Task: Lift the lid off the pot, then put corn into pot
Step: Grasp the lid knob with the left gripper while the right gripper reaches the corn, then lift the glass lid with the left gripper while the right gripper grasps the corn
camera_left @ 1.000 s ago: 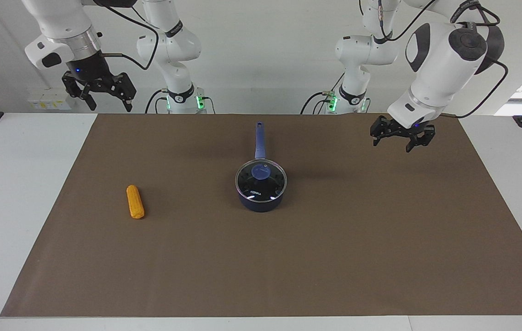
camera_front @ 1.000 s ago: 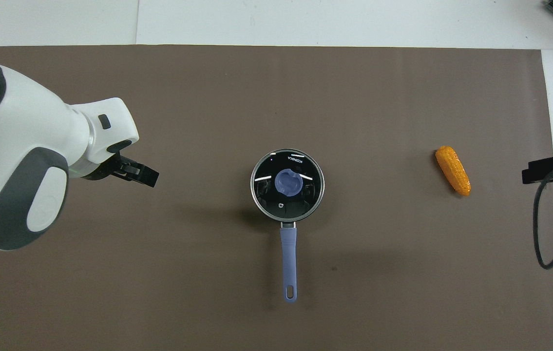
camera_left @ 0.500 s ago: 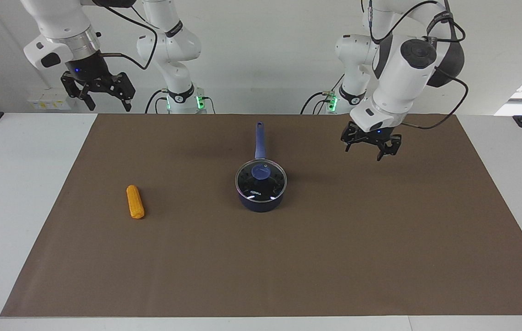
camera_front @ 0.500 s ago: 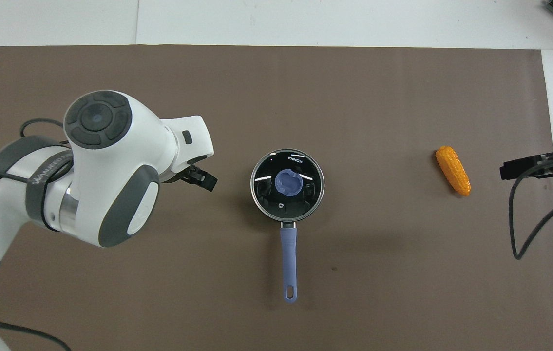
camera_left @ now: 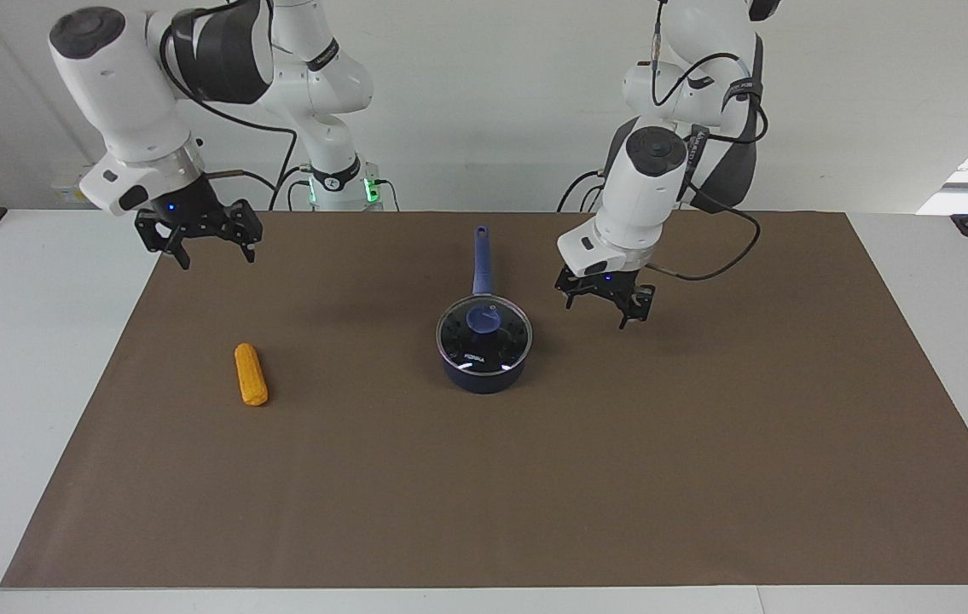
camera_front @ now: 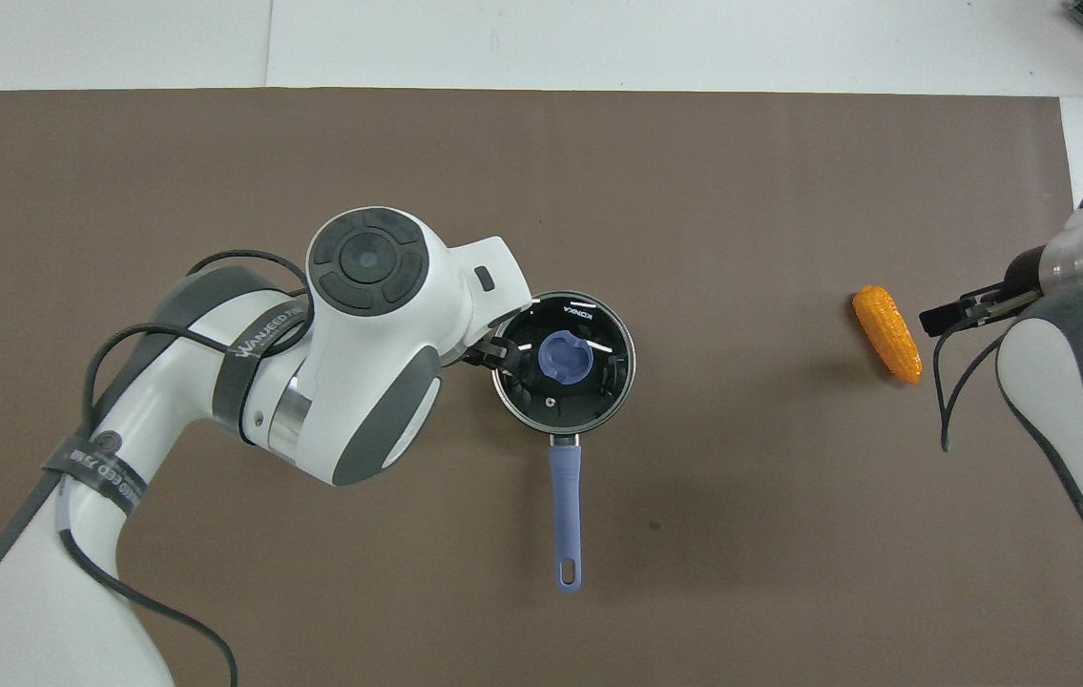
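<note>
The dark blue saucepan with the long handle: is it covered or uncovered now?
Covered. The round glass lid with the blue knob sits flat on the dark blue saucepan, its metal rim matching the pot's edge; neither gripper touches it.

A: What covers the counter (camera_left: 23, 358)?
B: A brown mat (camera_left: 620, 460), spread flat over most of it; bare white counter shows at both ends.
A: Anything past it?
B: A plain white wall (camera_left: 484, 102).

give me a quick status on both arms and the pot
Left gripper open, raised beside the pot. Right gripper open, empty. Lid on pot, corn on mat. Nothing in the way.
</note>
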